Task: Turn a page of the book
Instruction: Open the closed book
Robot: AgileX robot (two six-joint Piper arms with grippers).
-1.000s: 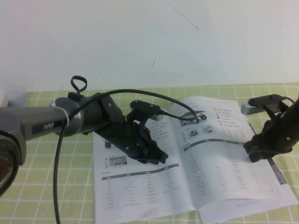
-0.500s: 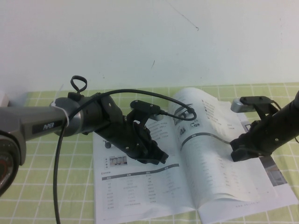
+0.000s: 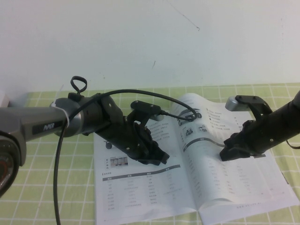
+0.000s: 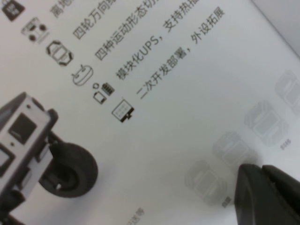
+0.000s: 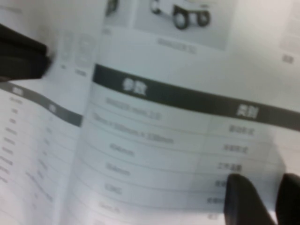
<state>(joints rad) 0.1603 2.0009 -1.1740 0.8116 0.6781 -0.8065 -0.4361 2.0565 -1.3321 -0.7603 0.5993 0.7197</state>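
Observation:
The book (image 3: 140, 187) lies open on the cloth; it also fills the left wrist view (image 4: 187, 93). My left gripper (image 3: 161, 158) is shut and its tips press on the left-hand leaf, near faint icons, seen in the left wrist view (image 4: 259, 171). My right gripper (image 3: 226, 153) rests its tips on the page (image 3: 211, 178), the right-hand leaf with a cart picture and grey table. The page bows up toward the spine. In the right wrist view the right gripper (image 5: 262, 185) has its jaws a little apart against the page (image 5: 164, 131).
A green checked cloth (image 3: 47, 187) covers the table, with a white wall behind. The left arm's black cable (image 3: 57, 178) hangs at the left and loops over the book's top. A white object (image 3: 3, 99) sits at the far left edge.
My right gripper has slid left across the right-hand leaf from near its outer edge, and the page has buckled upward. The left arm has not moved.

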